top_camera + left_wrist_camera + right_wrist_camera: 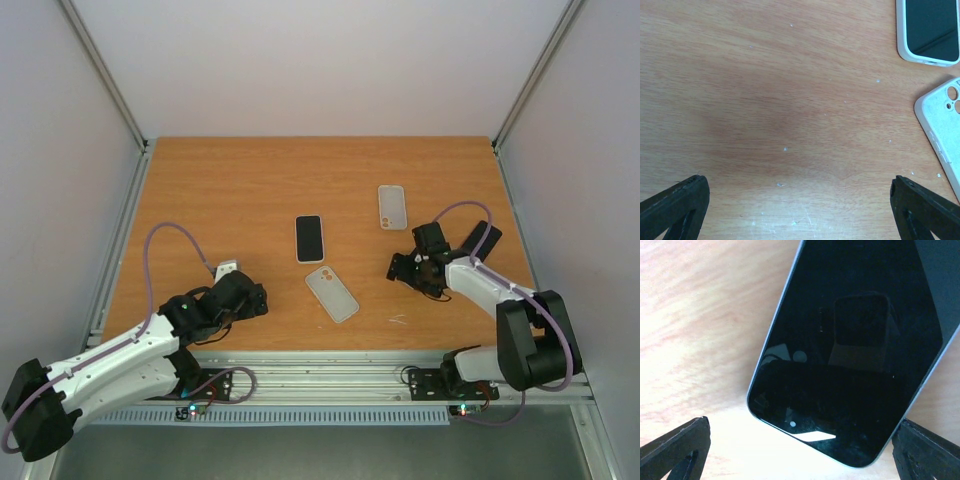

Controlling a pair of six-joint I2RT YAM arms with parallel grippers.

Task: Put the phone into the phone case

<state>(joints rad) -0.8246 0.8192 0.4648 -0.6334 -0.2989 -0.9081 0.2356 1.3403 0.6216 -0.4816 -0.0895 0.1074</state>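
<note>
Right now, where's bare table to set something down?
Bare: the far strip behind the far case, and the left side between the left wall and the centre phone, beyond the left gripper. Crowded: centre, with the near case, and right, around the right arm.

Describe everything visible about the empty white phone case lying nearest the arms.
The phone case is a whitish, matte-looking rounded rectangle with a lighter raised rim and round camera cutouts at its far end. It is empty and lies flat on the wooden table, slanted with its far end leftward, just nearer the arms than the dark-screened phone. Only the table touches it.
</note>
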